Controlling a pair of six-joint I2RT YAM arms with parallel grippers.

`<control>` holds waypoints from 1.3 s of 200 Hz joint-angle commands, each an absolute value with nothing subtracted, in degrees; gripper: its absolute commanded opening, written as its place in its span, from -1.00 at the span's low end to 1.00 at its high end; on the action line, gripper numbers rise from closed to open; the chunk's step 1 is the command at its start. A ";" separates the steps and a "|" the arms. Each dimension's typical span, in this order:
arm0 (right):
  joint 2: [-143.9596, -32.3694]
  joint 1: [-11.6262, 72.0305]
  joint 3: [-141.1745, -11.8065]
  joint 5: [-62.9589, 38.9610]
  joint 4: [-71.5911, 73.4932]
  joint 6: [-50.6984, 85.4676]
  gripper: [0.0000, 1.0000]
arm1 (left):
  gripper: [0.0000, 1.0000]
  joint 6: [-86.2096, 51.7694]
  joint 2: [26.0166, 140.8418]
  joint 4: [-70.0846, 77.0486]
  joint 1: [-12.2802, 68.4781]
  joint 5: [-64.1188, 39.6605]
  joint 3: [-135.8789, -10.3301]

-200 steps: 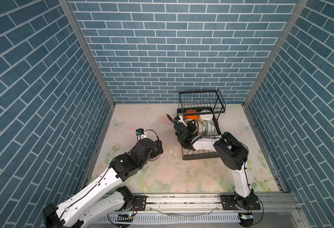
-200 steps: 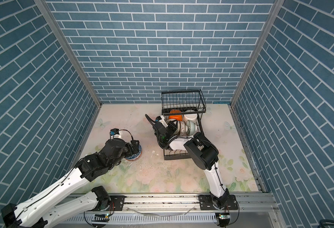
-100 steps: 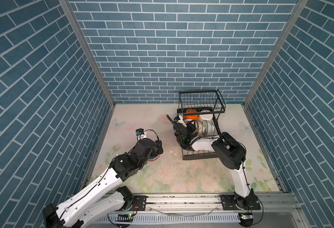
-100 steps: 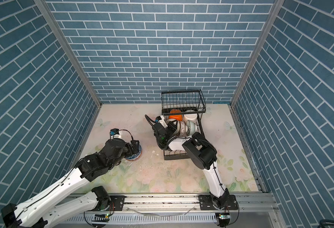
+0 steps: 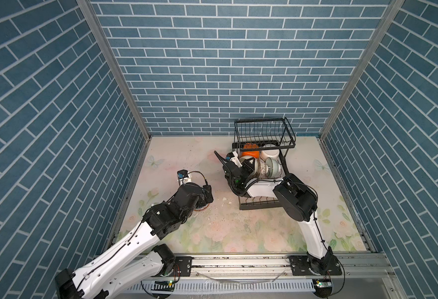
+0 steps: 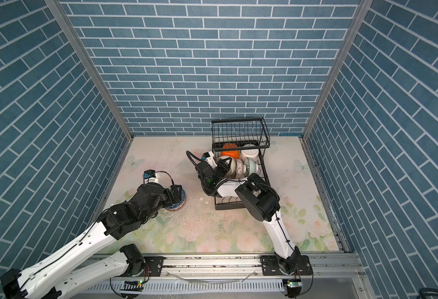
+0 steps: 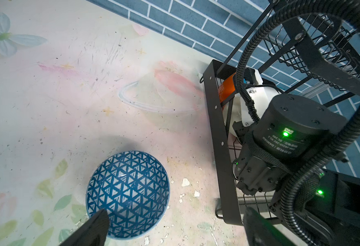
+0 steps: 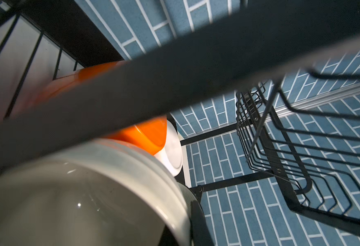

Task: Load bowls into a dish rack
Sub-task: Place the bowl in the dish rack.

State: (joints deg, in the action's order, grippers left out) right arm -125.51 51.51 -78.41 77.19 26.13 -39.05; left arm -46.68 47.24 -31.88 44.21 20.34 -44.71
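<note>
**Left gripper [image 7: 177, 213] spread wide, right gripper [image 6: 224, 165] closed inside the dish rack [image 6: 228, 206]**

A blue-and-white bowl [image 7: 128, 191] sits upright on the table [image 7: 68, 85], near the rack's left side and under the open left jaws. In the rack's lower tray, the right jaws are together at a cream bowl [image 8: 89, 191]. A grip cannot be confirmed. An orange bowl [image 6: 229, 154] and a white bowl [image 6: 250, 155] stand behind it.

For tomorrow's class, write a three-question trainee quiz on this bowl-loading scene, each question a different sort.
1. True or false: the blue-and-white triangle-patterned bowl stands inside the dish rack.
2. The left tool is: A open, B shut on a bowl.
3. Fill in: beside the white bowl in the rack lies an ___ bowl.
Key: 1 false, it rests on the table; 2 A; 3 orange bowl.
</note>
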 commanded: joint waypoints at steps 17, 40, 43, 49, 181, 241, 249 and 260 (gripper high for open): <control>-128.65 54.48 -80.21 71.57 13.59 -33.73 -1.00 | 0.99 -46.15 46.61 -32.39 43.88 21.00 -43.79; -127.72 54.95 -82.35 70.50 4.75 -26.94 -1.00 | 0.99 -46.18 46.48 -32.33 43.87 21.01 -43.61; -127.51 54.99 -82.68 70.30 3.42 -25.88 -1.00 | 0.99 -46.16 46.47 -32.30 43.86 21.01 -43.64; -127.26 54.91 -83.16 69.93 1.26 -24.02 -1.00 | 0.99 -46.22 46.46 -32.26 43.87 21.01 -43.60; -129.58 55.33 -88.56 68.31 -6.01 -18.54 -1.00 | 0.99 -46.21 46.41 -32.30 43.86 21.27 -43.43; -133.18 55.04 -87.92 72.56 9.88 -30.59 -1.00 | 0.99 -46.23 45.27 -33.79 43.86 22.21 -43.77; -133.09 54.86 -87.52 73.06 10.88 -30.80 -1.00 | 0.99 -46.23 45.11 -34.01 43.87 22.28 -43.71; -132.73 54.63 -86.96 73.20 11.81 -30.96 -1.00 | 0.99 -46.23 44.92 -34.26 43.86 22.37 -43.69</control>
